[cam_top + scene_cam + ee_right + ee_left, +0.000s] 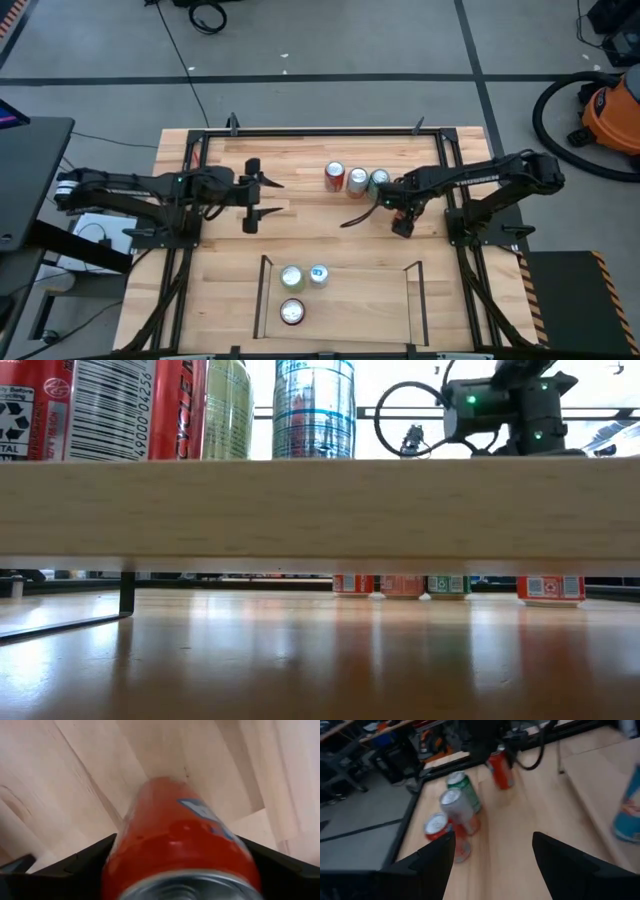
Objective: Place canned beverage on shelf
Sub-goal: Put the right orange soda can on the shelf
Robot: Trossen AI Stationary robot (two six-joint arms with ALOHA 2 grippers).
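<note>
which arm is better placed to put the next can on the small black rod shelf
Right. The right gripper is closing on an orange-red drink can, close to the black-rod, wood-floored shelf. The left gripper is open and empty, farther from the three loose cans.

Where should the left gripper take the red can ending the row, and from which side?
Mid-body of the red can, from the side facing the left gripper: it stands upright, and the next can crowds its other side.
</note>
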